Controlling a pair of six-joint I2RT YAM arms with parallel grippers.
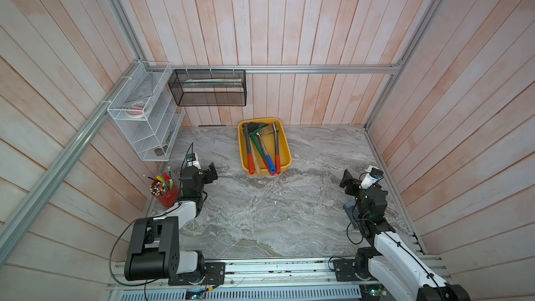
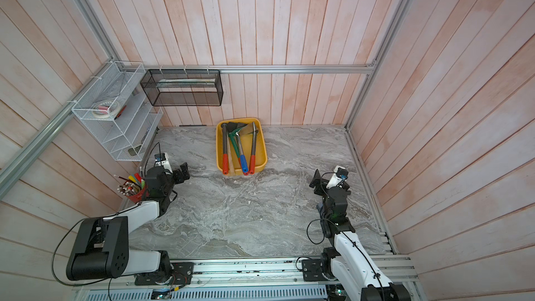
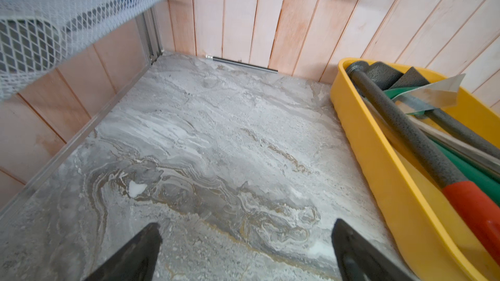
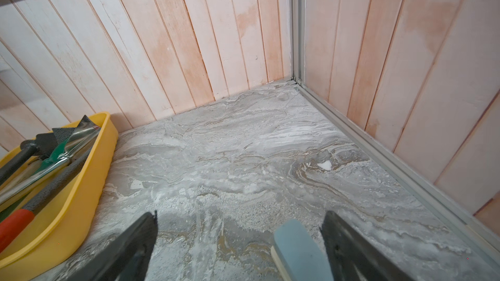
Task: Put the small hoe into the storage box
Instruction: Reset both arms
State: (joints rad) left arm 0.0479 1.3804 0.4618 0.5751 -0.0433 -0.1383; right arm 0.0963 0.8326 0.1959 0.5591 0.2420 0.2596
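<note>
The storage box (image 1: 285, 156) (image 2: 261, 156) is a shallow yellow tray standing on the marble table against the back wall. Several long-handled garden tools lie in it, their red and blue grips resting on its near rim. Among them is a small hoe (image 1: 269, 131) (image 3: 433, 94) with a bare steel blade. My left gripper (image 1: 212, 172) (image 3: 244, 228) hovers open and empty to the box's near left. To the box's near right, the right gripper (image 1: 347, 181) (image 4: 240, 217) is open too, holding nothing. Each wrist view shows the box's wall (image 3: 378, 174) (image 4: 81, 185) to one side.
A white wire rack (image 1: 144, 111) and a black mesh basket (image 1: 208, 88) hang at the back left. A red cup of pencils (image 1: 165, 194) stands beside the left arm. A blue-grey block (image 4: 295, 244) (image 1: 349, 211) lies on the table under the right arm.
</note>
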